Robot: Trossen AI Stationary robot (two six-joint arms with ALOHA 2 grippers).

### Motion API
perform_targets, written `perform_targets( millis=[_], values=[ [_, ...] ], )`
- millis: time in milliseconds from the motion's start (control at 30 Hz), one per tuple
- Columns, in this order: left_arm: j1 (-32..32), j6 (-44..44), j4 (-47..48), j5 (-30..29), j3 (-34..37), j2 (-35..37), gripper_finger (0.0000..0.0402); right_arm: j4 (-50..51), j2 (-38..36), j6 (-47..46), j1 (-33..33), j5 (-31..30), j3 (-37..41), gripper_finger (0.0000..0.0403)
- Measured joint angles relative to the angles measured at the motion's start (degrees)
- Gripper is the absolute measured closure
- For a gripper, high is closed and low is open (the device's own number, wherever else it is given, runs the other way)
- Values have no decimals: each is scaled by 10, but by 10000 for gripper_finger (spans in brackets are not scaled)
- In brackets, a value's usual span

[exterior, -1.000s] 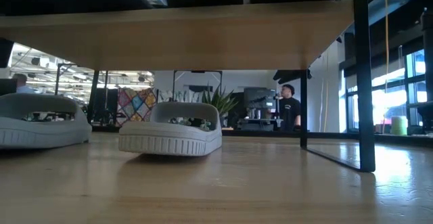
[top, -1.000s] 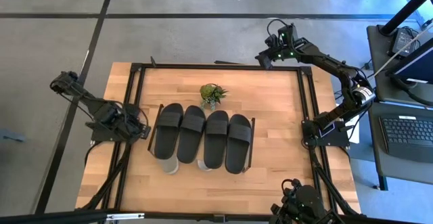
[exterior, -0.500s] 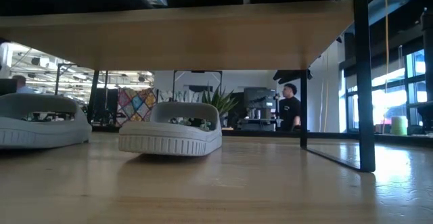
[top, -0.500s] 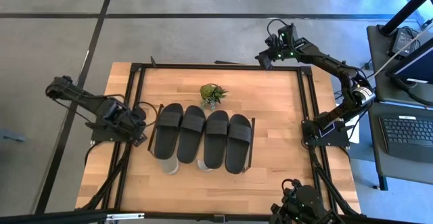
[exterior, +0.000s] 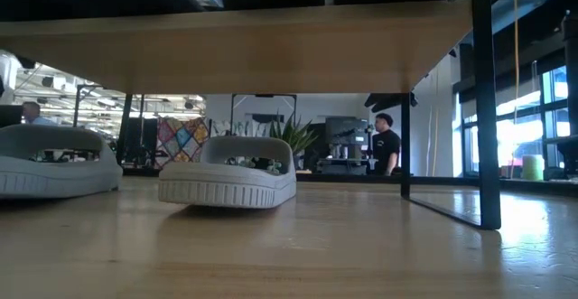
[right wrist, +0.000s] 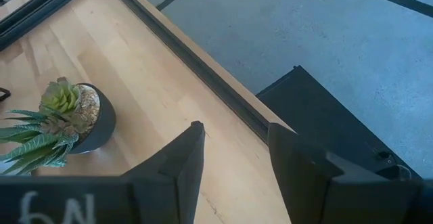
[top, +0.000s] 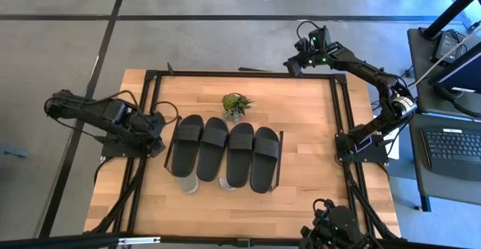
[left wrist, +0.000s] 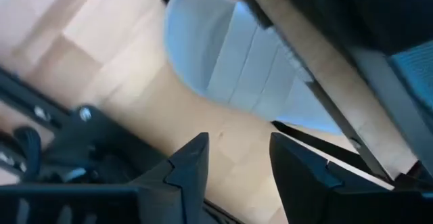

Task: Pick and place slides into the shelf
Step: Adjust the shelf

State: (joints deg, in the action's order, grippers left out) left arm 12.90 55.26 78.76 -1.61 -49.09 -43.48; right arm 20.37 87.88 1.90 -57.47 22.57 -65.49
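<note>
Several black slides lie side by side on top of the shelf at the table's middle. Two grey-white slides rest on their soles on the table under the shelf's board; their near ends poke out. My left gripper hangs open just left of the shelf's left end, pointing steeply down, with one grey-white slide ahead of it. My right gripper waits open above the table's far right corner.
A small potted plant stands just beyond the shelf, also in the right wrist view as the plant. Black rails frame the tabletop. Bare wood lies right of the shelf. A person stands far behind.
My left arm has swung about beside the shelf's left end; its hand has risen a little and its wrist has rolled. The gripper stays open. The slides have not moved.
</note>
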Motion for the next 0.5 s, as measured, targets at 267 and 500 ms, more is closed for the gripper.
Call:
perform_targets(
  millis=[267, 500],
  values=[
    [-72, -59, 12, -2, -3, -32, 253, 0, 0, 0, 0, 0, 0, 238],
    [-133, -35, 77, 1, -3, -50, 253, 0, 0, 0, 0, 0, 0, 238]
  ],
)
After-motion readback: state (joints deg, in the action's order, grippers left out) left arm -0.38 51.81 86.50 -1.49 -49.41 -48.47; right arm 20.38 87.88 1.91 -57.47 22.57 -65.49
